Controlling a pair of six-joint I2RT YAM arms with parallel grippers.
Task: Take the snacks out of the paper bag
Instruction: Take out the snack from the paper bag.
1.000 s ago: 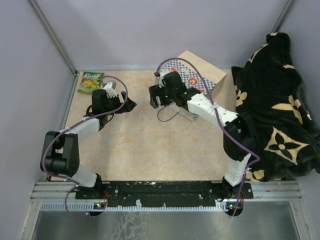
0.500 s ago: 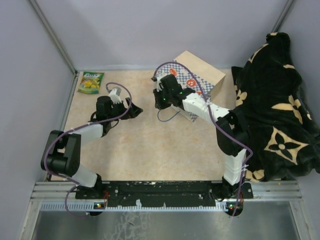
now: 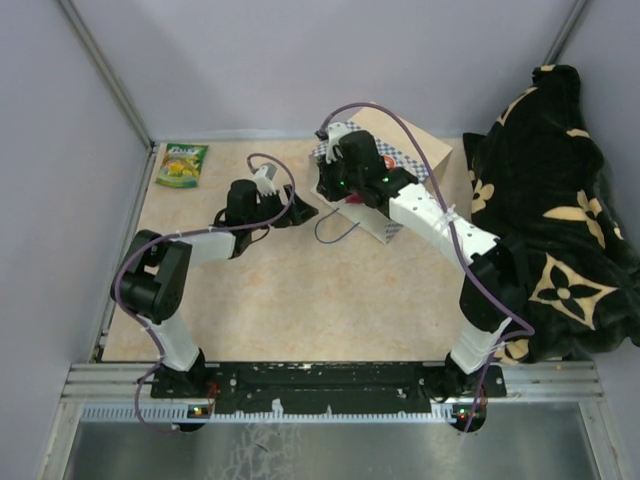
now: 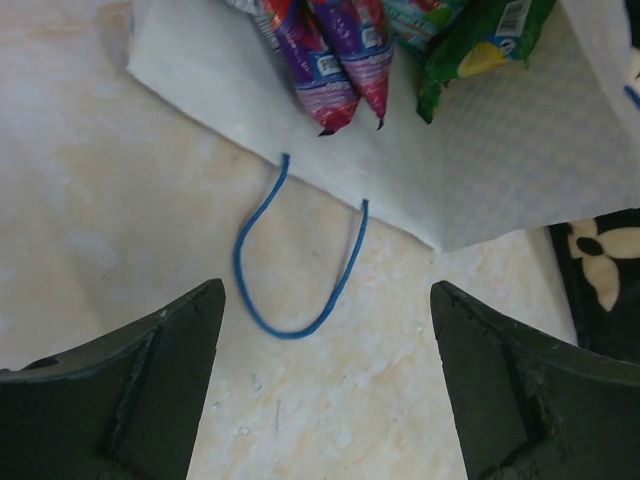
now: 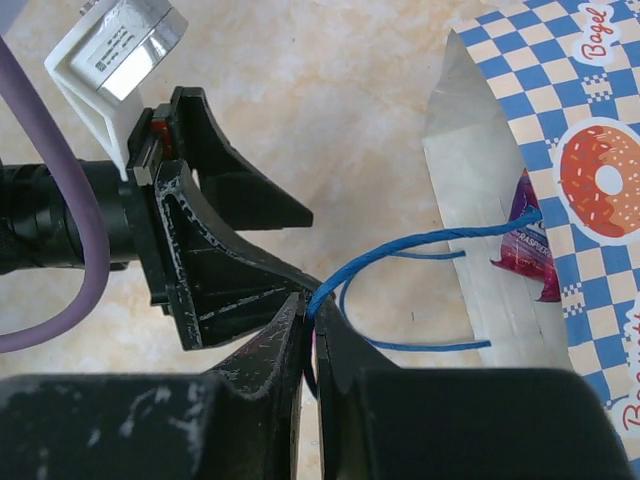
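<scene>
Right pincer (image 5: pixel 312 320) pinching cord handle (image 5: pixel 430 238) of paper bag (image 5: pixel 540 90); left pincer (image 4: pixel 325 300) wide apart, empty, facing snacks (image 4: pixel 340 60)

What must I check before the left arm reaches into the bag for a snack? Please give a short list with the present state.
1. The right gripper is shut on the upper handle: ok.
2. The left gripper is open: ok.
3. The bag turns its mouth to the left gripper, purple packets in sight: ok.
4. Path free of the lower handle: not ok, it lies on the table before the mouth.
5. Mouth lifted wide enough to enter: cannot tell.
6. The green packet lies out of the path, at the far left corner: ok.
</scene>
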